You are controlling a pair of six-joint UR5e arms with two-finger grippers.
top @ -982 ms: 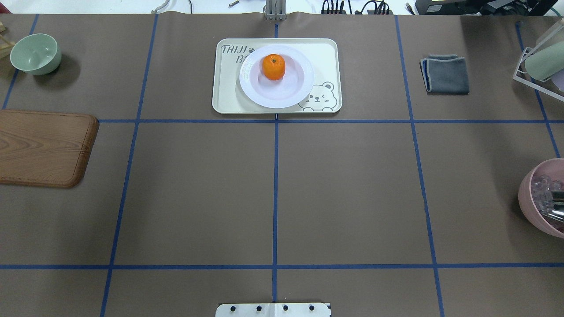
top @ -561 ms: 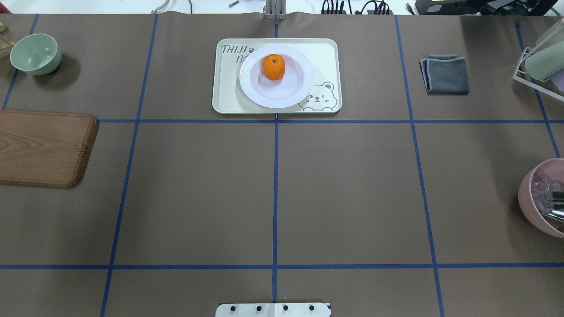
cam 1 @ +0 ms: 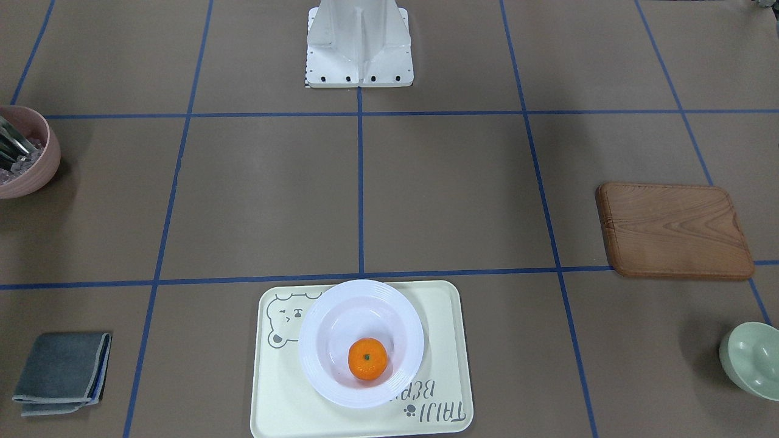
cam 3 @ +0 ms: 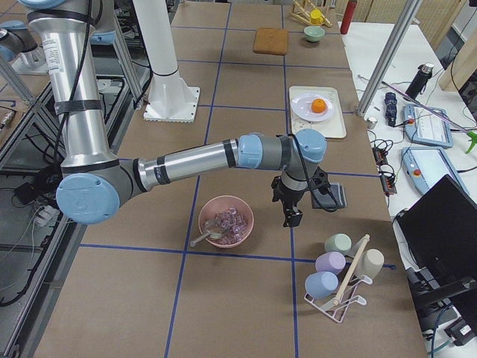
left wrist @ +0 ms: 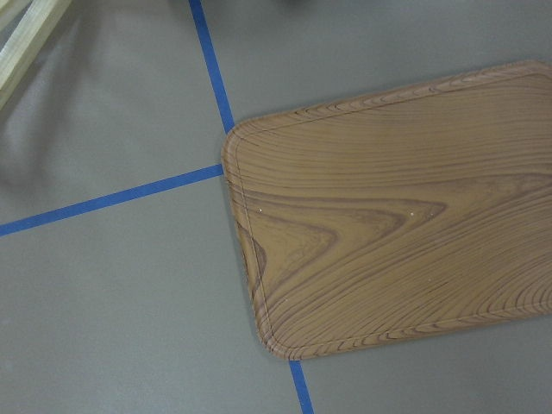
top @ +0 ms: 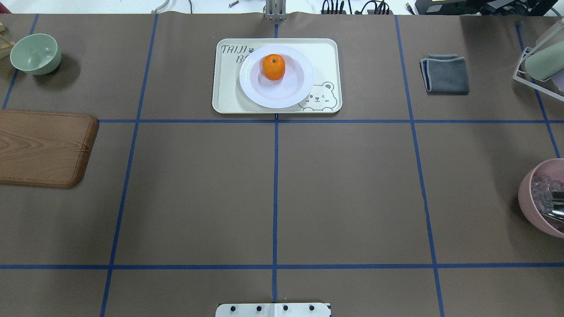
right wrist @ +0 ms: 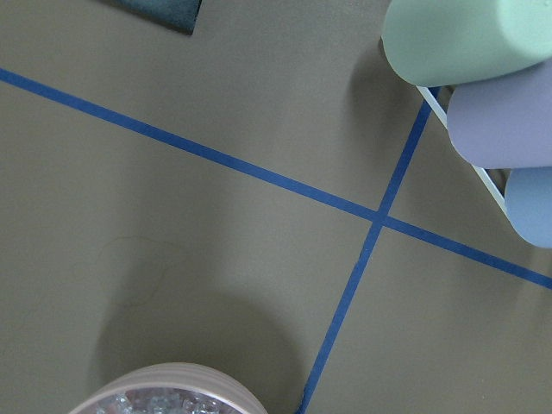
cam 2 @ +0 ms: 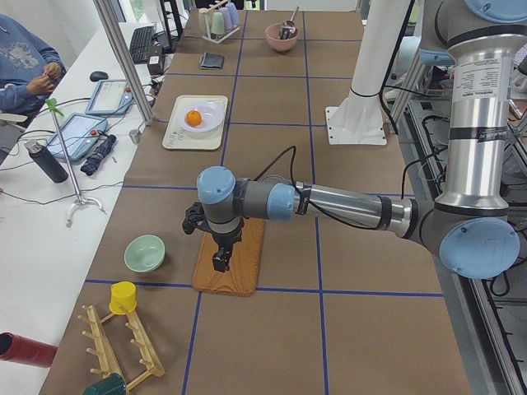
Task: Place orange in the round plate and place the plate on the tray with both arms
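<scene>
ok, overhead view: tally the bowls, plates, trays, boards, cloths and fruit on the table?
Bowls: 2 (green bowl, pink bowl)
Plates: 1 (round plate)
Trays: 1 (tray)
Boards: 1 (wooden board)
Cloths: 1 (grey cloth)
Fruit: 1 (orange)
Total: 7

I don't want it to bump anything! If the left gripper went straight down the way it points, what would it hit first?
Most likely the wooden board: the left gripper points down right above it. How high it hangs is hard to judge.
</scene>
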